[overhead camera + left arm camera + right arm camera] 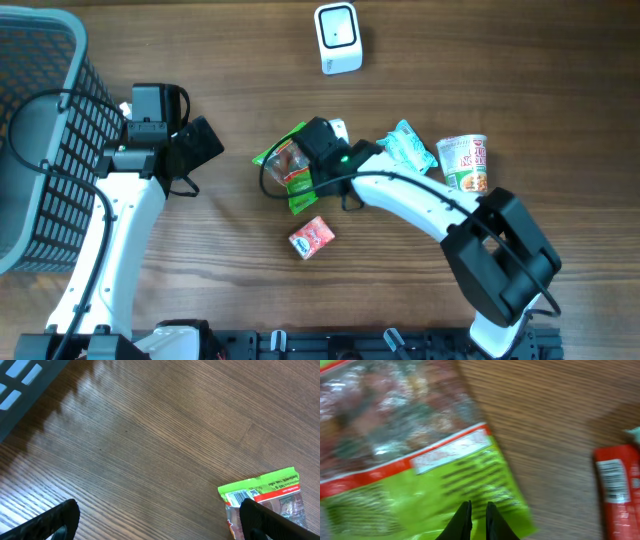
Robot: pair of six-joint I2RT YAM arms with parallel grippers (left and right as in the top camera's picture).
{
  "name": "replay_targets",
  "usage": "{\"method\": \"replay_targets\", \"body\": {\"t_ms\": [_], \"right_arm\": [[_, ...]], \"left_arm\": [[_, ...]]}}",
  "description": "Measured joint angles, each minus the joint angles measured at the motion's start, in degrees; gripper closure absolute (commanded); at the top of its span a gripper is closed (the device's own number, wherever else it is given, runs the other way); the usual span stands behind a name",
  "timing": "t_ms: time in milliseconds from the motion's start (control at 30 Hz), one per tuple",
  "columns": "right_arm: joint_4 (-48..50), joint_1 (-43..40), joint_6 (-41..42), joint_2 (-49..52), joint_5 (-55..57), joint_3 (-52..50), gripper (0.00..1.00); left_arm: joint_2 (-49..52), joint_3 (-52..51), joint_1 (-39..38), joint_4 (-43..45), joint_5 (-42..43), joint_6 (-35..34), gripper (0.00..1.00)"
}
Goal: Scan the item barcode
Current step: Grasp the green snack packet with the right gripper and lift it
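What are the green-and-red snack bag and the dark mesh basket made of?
Green-and-red snack bag: thin plastic film by the look, glossy, with glare and wrinkles.
Dark mesh basket: probably moulded plastic, matte, open grid walls; coated wire not ruled out.

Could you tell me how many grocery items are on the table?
5: green bag at centre, red packet below it, another red item under the right arm, teal packet and noodle cup right; more may hide.
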Motion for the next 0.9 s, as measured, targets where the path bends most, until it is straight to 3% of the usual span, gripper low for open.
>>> {"method": "replay_targets", "body": {"t_ms": [200,300,400,633,900], "right_arm": [[-10.6,-7.1,-5.1,0.2,-5.4,9.9,0.71],[-11.2,-6.6,-5.4,0.1,-20.4,10.1,0.84],[-4.6,-3.4,-2.5,0.1,-28.6,9.0,0.96],[3.6,6.5,8.6,0.1,-21.5,4.5,0.96],[7.5,7.9,14.1,7.3,-19.3,3.1,0.96]], "left_arm": [[0.0,0.0,0.0,0.0,0.0,0.0,0.0],[0.0,0.0,0.0,0.0,0.0,0.0,0.0],[0.0,0.0,0.0,0.1,0.0,0.0,0.0],[0.0,0.0,0.0,0.0,0.0,0.0,0.0],[0.0,0.0,0.0,0.0,0.0,0.0,0.0]]}}
